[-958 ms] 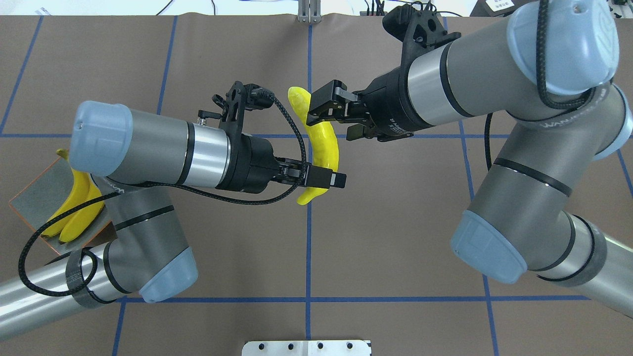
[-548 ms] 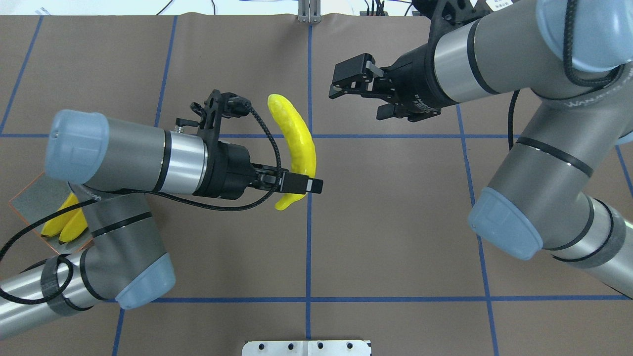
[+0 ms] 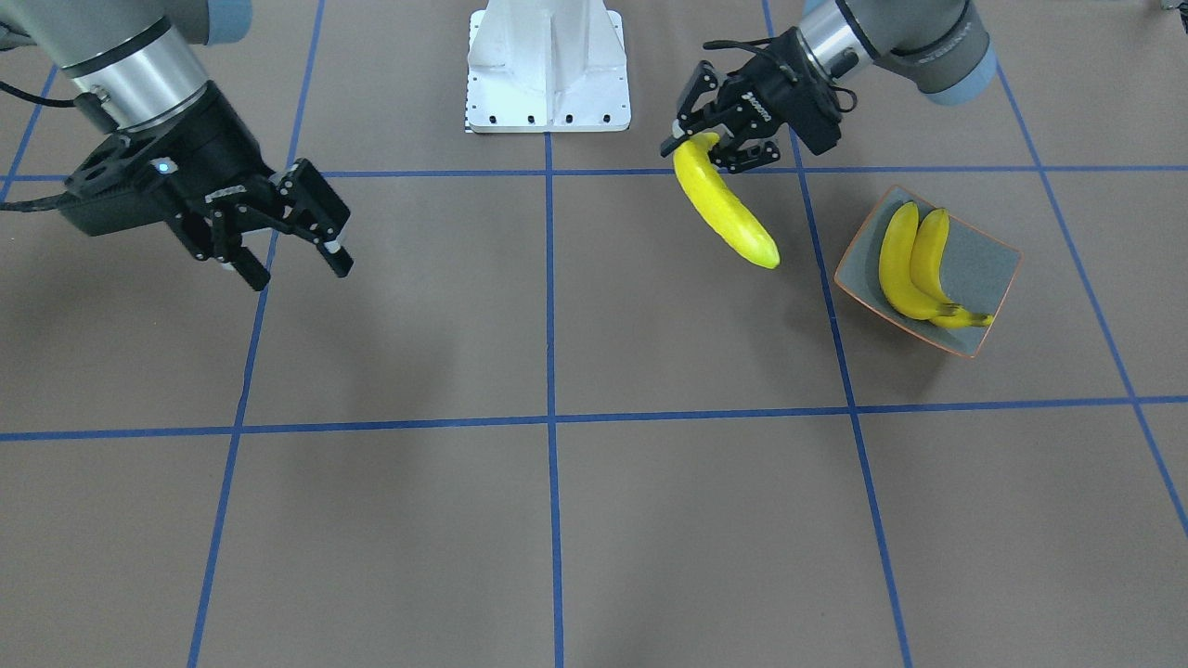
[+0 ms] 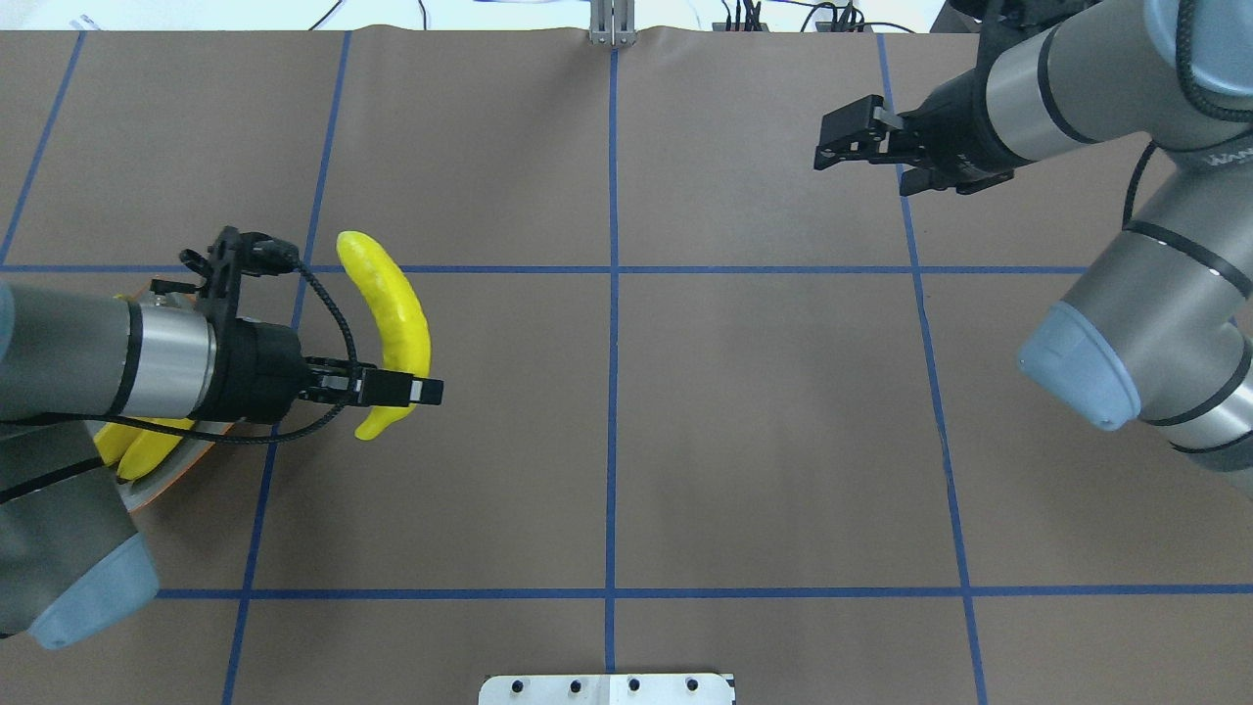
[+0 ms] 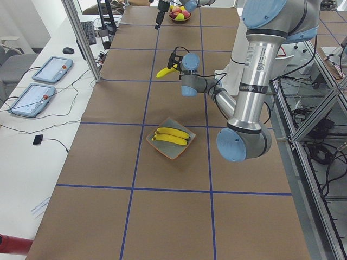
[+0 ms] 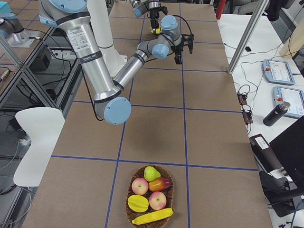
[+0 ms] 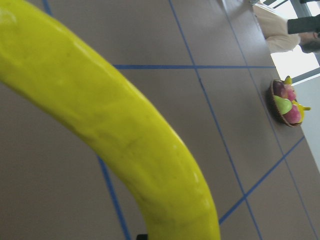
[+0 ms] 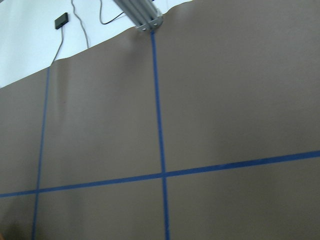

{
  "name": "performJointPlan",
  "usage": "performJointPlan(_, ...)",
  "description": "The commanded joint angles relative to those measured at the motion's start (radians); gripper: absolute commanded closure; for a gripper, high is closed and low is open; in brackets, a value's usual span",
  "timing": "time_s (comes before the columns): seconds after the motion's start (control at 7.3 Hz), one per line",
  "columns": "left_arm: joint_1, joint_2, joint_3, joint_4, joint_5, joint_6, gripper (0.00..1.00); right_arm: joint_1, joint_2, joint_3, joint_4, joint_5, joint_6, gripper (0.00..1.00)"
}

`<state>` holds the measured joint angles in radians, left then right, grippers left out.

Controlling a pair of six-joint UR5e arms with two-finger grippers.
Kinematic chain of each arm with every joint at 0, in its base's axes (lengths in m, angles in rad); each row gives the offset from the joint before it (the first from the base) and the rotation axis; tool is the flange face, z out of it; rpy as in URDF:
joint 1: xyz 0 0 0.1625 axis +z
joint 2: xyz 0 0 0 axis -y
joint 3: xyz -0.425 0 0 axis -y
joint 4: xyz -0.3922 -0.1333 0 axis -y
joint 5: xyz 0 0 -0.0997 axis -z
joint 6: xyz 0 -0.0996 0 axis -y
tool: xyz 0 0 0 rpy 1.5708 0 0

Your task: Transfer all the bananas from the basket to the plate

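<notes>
A: What has the left pincer point(image 3: 694, 141) got?
B: It is clenched on one end of a smooth bright yellow curved banana point(image 3: 729, 218). The rest juts out free, its tip near the square glossy grey-blue plate with an orange rim point(image 3: 991, 264) but apart from it.
A: And the right pincer point(image 3: 295, 263)?
B: Released, fingers spread with nothing between them, well apart over the brown desk with blue tape lines point(image 3: 650, 325).
A: What is hard to see?
B: From overhead the left arm point(image 4: 98, 362) covers most of the plate; only a sliver of rim and some yellow tips show. The front view shows two more yellow bananas point(image 3: 905, 260) lying side by side in it. The left wrist view is partly blocked by the banana.
A: The basket?
B: Only the right side view shows the round woven wicker basket point(image 6: 127, 199) well. One yellow banana point(image 6: 152, 216) lies at its near rim, beside red apples point(image 6: 157, 200) and a green pear point(image 6: 151, 173).
</notes>
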<state>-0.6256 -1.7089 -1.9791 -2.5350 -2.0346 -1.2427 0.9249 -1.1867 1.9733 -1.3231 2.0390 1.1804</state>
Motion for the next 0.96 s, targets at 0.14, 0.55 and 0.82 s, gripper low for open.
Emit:
performJointPlan(0.14, -0.063, 0.196, 0.008, 0.034, 0.007, 0.118, 1.0, 0.118, -0.167, -0.025, 0.001, 0.036, -0.314, 0.0)
performJointPlan(0.55, -0.078, 0.28, 0.025, 0.127, 0.025, 0.285, 1.0, 0.279, -0.319, -0.04, 0.007, 0.133, -0.646, 0.0)
performJointPlan(0.82, -0.078, 0.316, 0.06, 0.127, 0.027, 0.377, 0.76, 0.374, -0.337, -0.103, 0.007, 0.196, -0.814, 0.0)
